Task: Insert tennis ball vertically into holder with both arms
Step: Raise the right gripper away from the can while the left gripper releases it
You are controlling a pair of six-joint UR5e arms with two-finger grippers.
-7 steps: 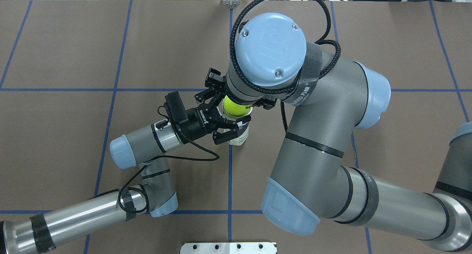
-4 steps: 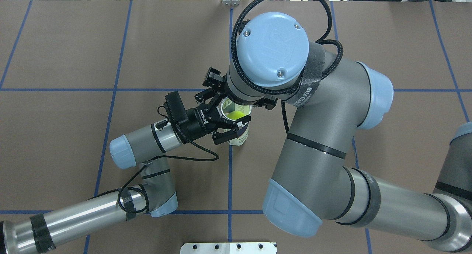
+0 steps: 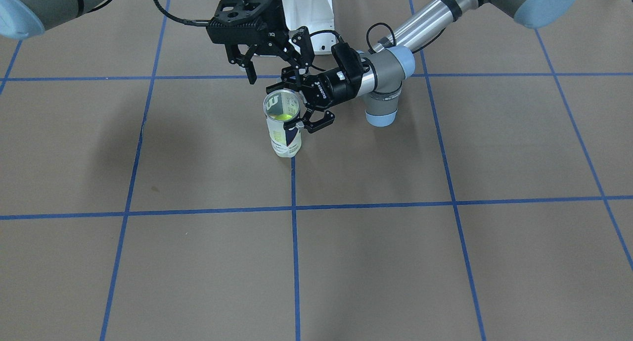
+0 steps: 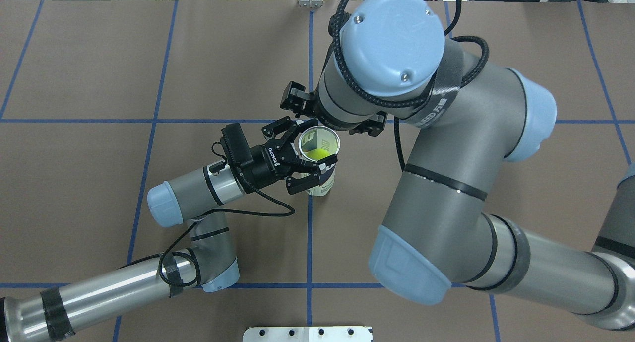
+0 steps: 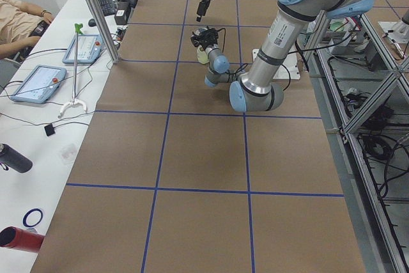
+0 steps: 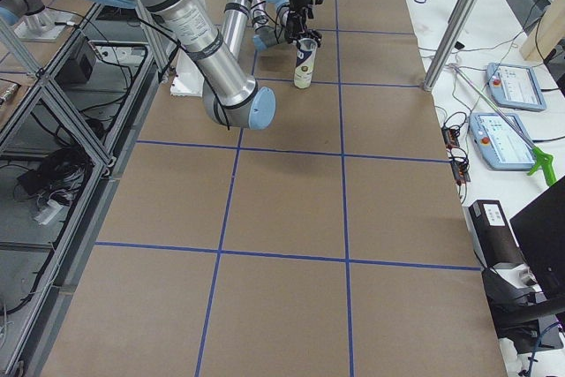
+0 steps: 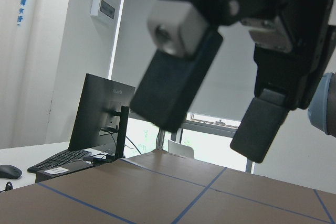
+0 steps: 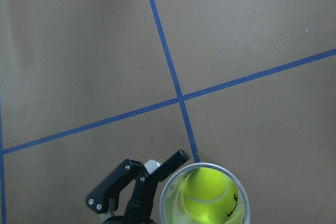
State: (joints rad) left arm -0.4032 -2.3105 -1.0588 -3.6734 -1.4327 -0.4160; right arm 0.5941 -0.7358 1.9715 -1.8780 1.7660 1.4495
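Observation:
The holder (image 4: 323, 182), a clear labelled tube, stands upright on the brown table and also shows in the front view (image 3: 286, 140). The yellow-green tennis ball (image 4: 317, 155) lies inside it, and I see it down the open mouth in the right wrist view (image 8: 210, 190). My left gripper (image 4: 307, 156) reaches in from the left, its fingers open around the holder just below the rim. My right gripper (image 3: 272, 66) hangs open and empty, above and just beyond the holder. The holder does not show in the left wrist view.
A white metal base plate (image 4: 307, 332) sits at the robot's edge of the table. Blue tape lines (image 4: 309, 242) grid the brown surface. Side benches with tablets (image 5: 35, 82) and an operator (image 5: 19, 23) lie past the table's left end.
The ball has left the right gripper and dropped from the rim down into the holder. The right arm has since lifted slightly and barely moved sideways. The left arm has not moved.

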